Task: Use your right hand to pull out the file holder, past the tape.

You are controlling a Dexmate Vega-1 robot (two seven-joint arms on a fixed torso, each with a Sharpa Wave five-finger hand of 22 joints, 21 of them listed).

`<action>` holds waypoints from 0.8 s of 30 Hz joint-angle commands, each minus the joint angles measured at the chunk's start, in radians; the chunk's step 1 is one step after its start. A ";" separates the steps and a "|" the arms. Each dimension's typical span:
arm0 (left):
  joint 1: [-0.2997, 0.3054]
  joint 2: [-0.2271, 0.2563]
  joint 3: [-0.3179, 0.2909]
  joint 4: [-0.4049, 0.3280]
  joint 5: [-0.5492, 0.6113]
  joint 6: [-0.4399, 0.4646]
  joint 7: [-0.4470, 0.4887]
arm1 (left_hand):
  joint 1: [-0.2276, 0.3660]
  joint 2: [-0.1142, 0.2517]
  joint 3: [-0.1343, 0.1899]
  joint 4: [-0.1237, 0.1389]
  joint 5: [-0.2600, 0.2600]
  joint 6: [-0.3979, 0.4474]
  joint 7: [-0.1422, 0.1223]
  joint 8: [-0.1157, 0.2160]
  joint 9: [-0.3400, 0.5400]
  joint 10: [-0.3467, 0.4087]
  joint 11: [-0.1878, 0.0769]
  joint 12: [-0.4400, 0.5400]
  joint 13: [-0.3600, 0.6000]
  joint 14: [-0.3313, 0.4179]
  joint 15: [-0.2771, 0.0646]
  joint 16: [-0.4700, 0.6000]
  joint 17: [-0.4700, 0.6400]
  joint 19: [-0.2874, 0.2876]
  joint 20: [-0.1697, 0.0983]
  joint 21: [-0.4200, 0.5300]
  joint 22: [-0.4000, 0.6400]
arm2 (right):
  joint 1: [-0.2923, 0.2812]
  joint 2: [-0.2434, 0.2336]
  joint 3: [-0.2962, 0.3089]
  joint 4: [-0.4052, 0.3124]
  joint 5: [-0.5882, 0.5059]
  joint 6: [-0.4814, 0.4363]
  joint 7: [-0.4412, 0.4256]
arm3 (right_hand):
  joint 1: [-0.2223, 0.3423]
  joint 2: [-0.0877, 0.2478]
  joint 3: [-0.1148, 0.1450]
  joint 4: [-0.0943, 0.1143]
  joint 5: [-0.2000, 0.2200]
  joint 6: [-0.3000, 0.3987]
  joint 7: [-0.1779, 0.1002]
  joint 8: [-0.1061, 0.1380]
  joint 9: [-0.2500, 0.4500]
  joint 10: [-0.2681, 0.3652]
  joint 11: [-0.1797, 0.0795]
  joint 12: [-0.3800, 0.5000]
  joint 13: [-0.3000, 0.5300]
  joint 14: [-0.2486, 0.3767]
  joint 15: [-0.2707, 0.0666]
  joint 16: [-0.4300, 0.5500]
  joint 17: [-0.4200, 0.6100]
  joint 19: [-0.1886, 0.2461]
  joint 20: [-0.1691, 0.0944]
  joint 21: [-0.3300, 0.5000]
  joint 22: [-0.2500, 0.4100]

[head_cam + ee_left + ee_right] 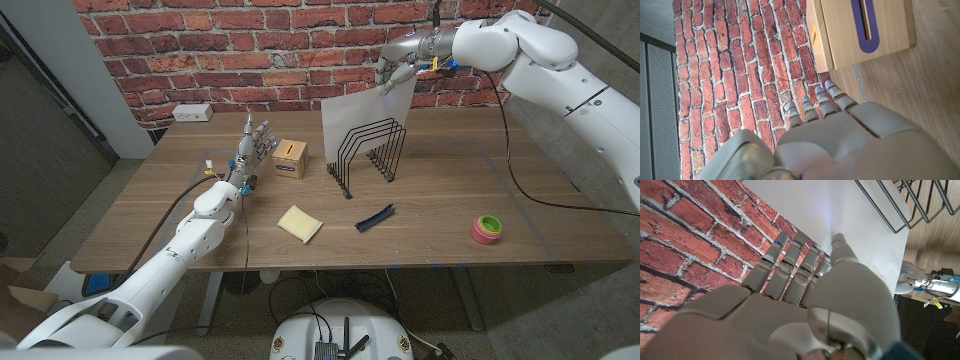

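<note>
wooden table: carrying everything, in front of a red brick wall.
file holder: black wire rack standing upright near the middle of the table, toward the wall side, with a white sheet standing in it.
right hand: reaching in from above and pinching the sheet's top corner; in the right wrist view the right hand is keeping its fingers close together against the paper, thumb on the near face.
left hand: held above the table beside a small wooden box, fingers lying side by side and holding nothing.
tape: pink and green roll sitting near the front right edge, well apart from the rack.
other things: a yellow sponge and a black strip lying toward the front edge.
</note>
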 commanded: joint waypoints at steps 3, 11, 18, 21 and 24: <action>0.000 0.001 0.000 0.000 -0.001 0.000 -0.002 | -0.003 0.011 0.000 0.007 0.004 0.002 -0.008 0.004 0.002 -0.001 -0.006 0.006 0.006 0.007 -0.003 0.006 0.003 0.007 0.000 0.008 0.006 | -0.009 -0.010 0.011 -0.027 0.007 -0.029 0.011 | -0.013 -0.003 -0.003 0.001 0.000 0.003 -0.001 -0.002 0.002 -0.006 -0.003 -0.002 0.000 -0.009 -0.089 0.002 0.001 0.005 -0.137 -0.005 0.001; 0.000 0.000 0.000 0.000 0.000 0.000 0.000 | -0.003 0.011 0.000 0.007 0.004 0.001 -0.009 0.004 0.002 -0.002 -0.004 0.006 0.006 0.007 -0.004 0.006 0.003 0.007 0.001 0.008 0.006 | -0.018 -0.020 0.023 -0.049 0.008 -0.044 0.009 | -0.016 -0.002 -0.003 0.000 0.001 0.008 -0.001 -0.001 0.002 -0.007 -0.003 -0.002 -0.003 -0.016 -0.089 0.005 -0.001 0.002 -0.137 -0.007 0.001; 0.000 0.000 0.000 0.000 0.000 0.000 0.000 | -0.002 0.010 0.000 0.007 0.004 0.000 -0.009 0.004 0.002 -0.001 -0.006 0.006 0.006 0.006 -0.003 0.006 0.003 0.007 0.001 0.008 0.006 | -0.041 -0.039 0.045 -0.090 -0.004 -0.075 -0.006 | -0.020 -0.002 -0.003 0.000 0.001 0.011 -0.001 -0.001 0.002 -0.007 -0.003 0.000 -0.003 -0.021 -0.088 0.007 -0.002 0.001 -0.138 -0.008 0.001; 0.000 0.000 0.000 0.000 0.000 0.000 0.000 | -0.002 0.010 0.000 0.007 0.004 0.001 -0.009 0.004 0.002 0.000 -0.005 0.007 0.006 0.007 -0.003 0.006 0.003 0.007 0.001 0.007 0.006 | -0.057 -0.050 0.058 -0.110 -0.004 -0.090 -0.014 | -0.020 -0.001 -0.002 0.000 0.001 0.012 -0.001 -0.001 0.002 -0.006 -0.003 0.000 -0.003 -0.020 -0.088 0.009 -0.002 0.001 -0.138 -0.008 0.001; -0.001 0.000 0.000 0.001 0.000 0.000 -0.002 | -0.002 0.011 0.000 0.007 0.004 0.001 -0.009 0.004 0.002 0.000 -0.007 0.007 0.006 0.006 -0.003 0.006 0.003 0.007 0.001 0.007 0.006 | -0.073 -0.061 0.072 -0.130 -0.005 -0.103 -0.024 | -0.021 -0.001 -0.002 -0.001 0.001 0.012 -0.002 -0.001 0.002 -0.006 -0.003 0.001 -0.003 -0.021 -0.088 0.010 -0.002 0.001 -0.137 -0.008 0.001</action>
